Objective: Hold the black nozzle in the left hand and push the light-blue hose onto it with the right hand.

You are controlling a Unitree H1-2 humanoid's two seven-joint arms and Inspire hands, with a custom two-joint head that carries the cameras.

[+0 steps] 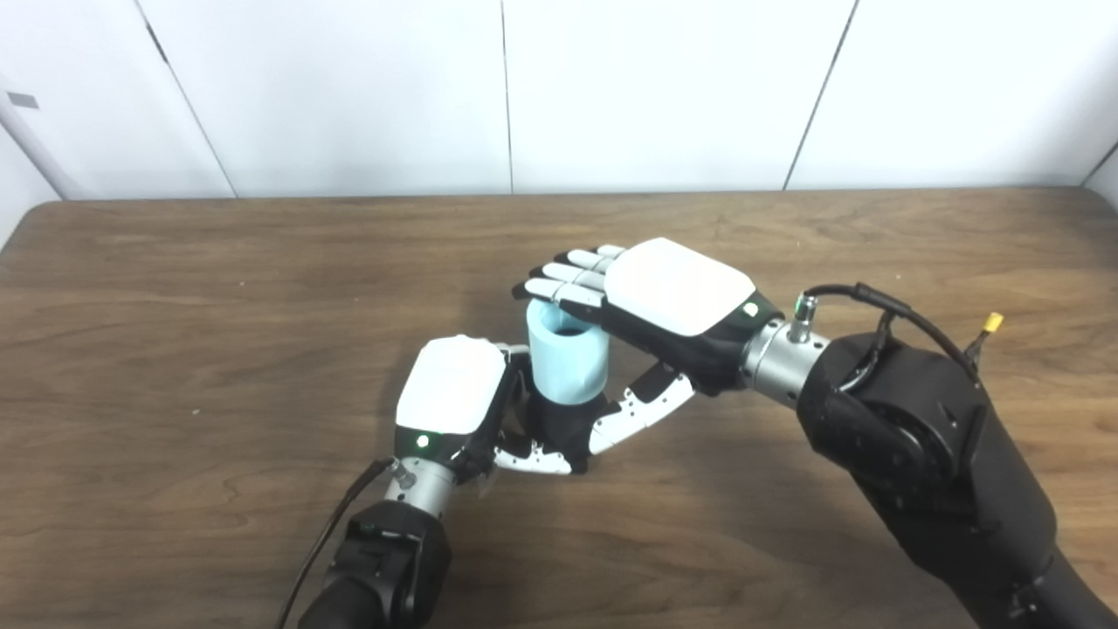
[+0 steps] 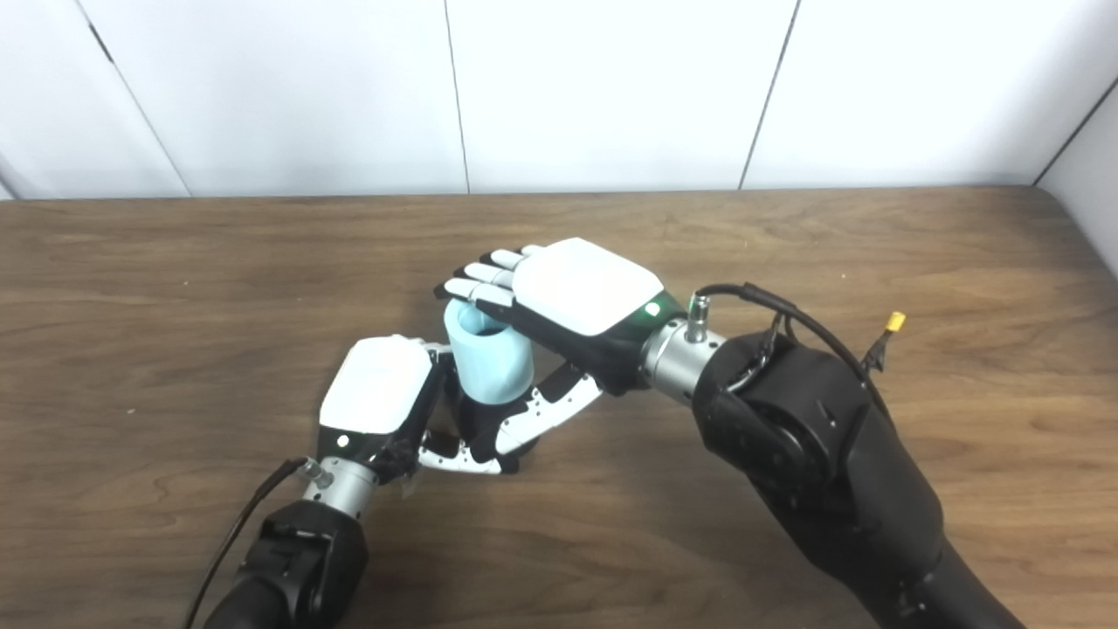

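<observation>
A short light-blue hose stands upright at the middle of the table, seated on the black nozzle, of which only a dark part shows below it. My left hand is shut on the nozzle from the left, its thumb curled under in front. My right hand lies flat over the hose, its straight fingers resting across the open top rim. Its thumb reaches down beside the nozzle. The right hand does not wrap the hose.
The wooden table runs wide on both sides, ending at a white panelled wall at the back. A black cable loops off my right wrist, with a small yellow connector beside it.
</observation>
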